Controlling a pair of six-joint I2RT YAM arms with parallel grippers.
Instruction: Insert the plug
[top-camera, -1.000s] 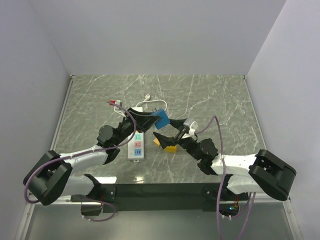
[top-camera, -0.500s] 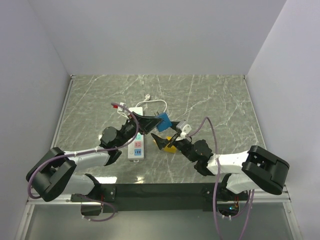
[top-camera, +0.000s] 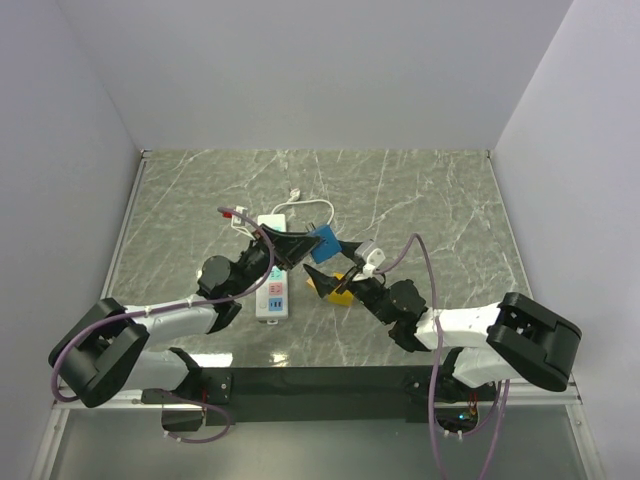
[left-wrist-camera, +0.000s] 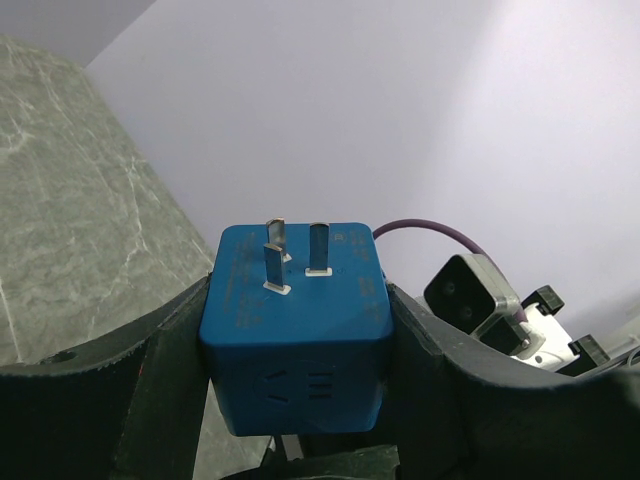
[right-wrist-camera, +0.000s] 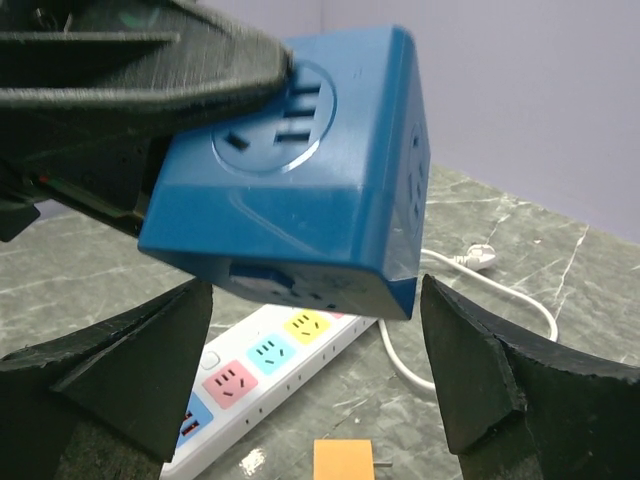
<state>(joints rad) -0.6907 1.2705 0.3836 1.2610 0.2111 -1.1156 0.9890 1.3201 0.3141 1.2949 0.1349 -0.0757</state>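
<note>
Since a second ago the right arm has shifted only slightly, forearm low over the near edge. One blue plug (top-camera: 326, 241), one white power strip (top-camera: 272, 293) and one yellow block (top-camera: 341, 296) are in view. The left gripper (top-camera: 318, 242), arm reaching forward, clamps the plug above the middle of the marble surface (top-camera: 430, 200). The right gripper (top-camera: 333, 262) gapes wide, fingers flanking the plug from below without touching it.

Bright, even, soft light — mild sheen on the table (top-camera: 330, 345) near its front edge, wrist backgrounds slightly blurred.
</note>
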